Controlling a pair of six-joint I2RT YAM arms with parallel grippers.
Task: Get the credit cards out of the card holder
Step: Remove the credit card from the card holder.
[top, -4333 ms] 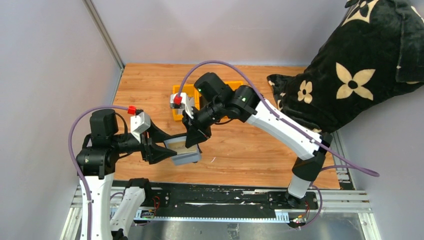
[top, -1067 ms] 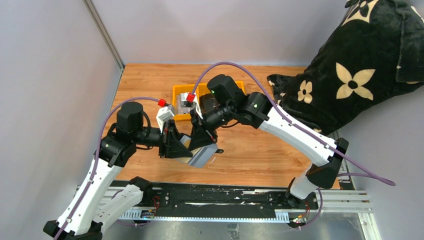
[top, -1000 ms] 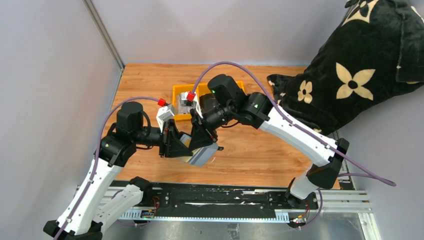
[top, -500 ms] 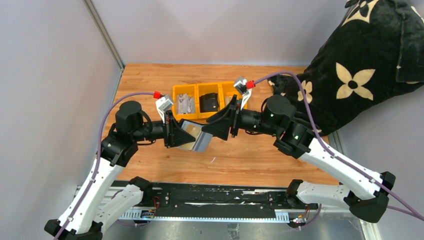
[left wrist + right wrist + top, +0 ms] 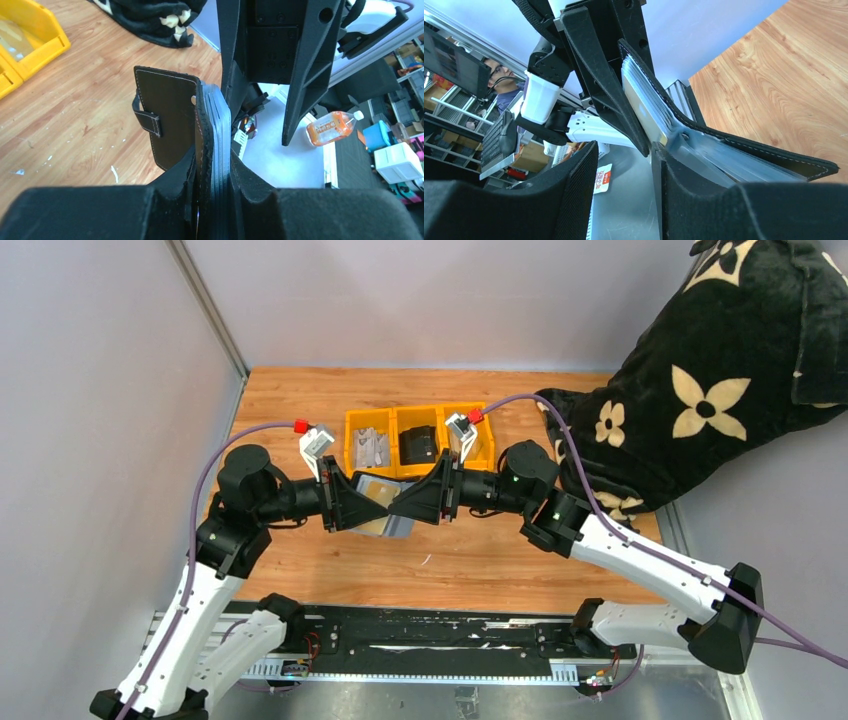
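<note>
Two claws face each other over the counter [image 5: 290, 410]: your left claw [image 5: 352, 506] clamps the card holder [image 5: 170, 120], its credit cards [image 5: 217, 130] pointing to 3 o'clock, where the right claw [image 5: 418, 502] gapes empty, just beside.

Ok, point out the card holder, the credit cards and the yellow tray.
card holder [image 5: 172, 115]: left wrist view, black strap-side flap.
credit cards [image 5: 219, 140]: left wrist view, stacked edges.
yellow tray [image 5: 393, 440]: top external view, compartment divider.
</note>
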